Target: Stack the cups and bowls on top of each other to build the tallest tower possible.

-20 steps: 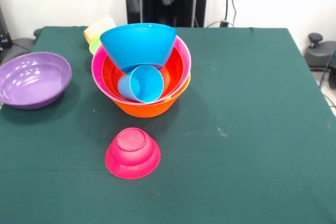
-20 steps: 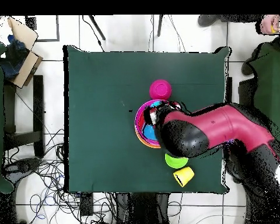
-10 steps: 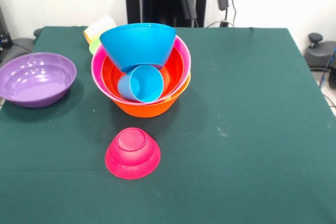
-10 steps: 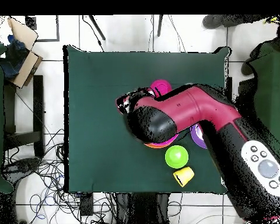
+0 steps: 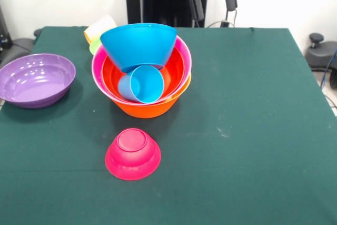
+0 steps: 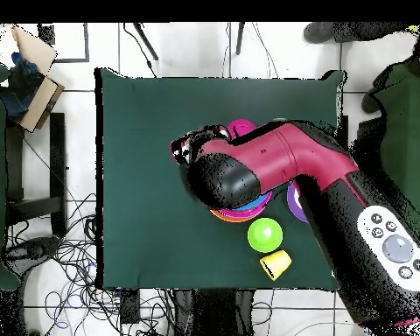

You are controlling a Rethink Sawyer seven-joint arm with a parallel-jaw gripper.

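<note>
The tower (image 5: pixel 142 72) stands toward the far-left middle of the worktop (image 5: pixel 253 130): large orange bowl (image 5: pixel 150 108) as base, pink bowl (image 5: pixel 181 51) and red-orange bowl (image 5: pixel 176 69) nested inside. A blue bowl (image 5: pixel 138 43) leans tilted on the rim, and the light blue cup (image 5: pixel 141 84) lies on its side within.

My judgement: that tilted blue bowl is the risk, since a nudge could tip it out.

Around it, the magenta bowl (image 5: pixel 132 154) sits upside down in front, and the purple bowl (image 5: pixel 34 79) lies well apart to the left. The green bowl (image 6: pixel 265 234) and yellow cup (image 6: pixel 276 263) are behind.

The arm (image 6: pixel 275 171) covers the tower from overhead; the jaws are released.
</note>
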